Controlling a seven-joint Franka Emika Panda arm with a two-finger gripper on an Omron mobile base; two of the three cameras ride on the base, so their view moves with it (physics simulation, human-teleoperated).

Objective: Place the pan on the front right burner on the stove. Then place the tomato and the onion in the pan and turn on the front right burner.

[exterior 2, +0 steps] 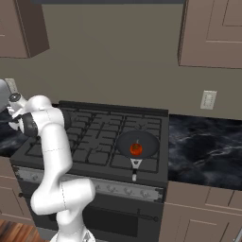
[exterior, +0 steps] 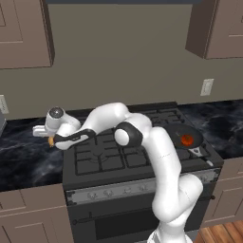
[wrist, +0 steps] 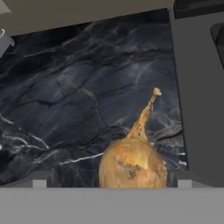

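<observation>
Already the pan [exterior 2: 137, 144] sits on the front right burner [exterior: 186, 142] of the stove [exterior 2: 94, 142] with the tomato [exterior 2: 136, 149] in it, while the onion [wrist: 132, 165] lies on the dark marbled surface [wrist: 65, 109] close beside the stove's left edge. The hand [wrist: 111, 180] hangs over the bulb with its fingers [wrist: 39, 180] spread wide on either side, gripping nothing; the onion's stalk points away from the hand along the stove's edge, so a straight descent looks enough. No brand, label or writing can be read anywhere.
</observation>
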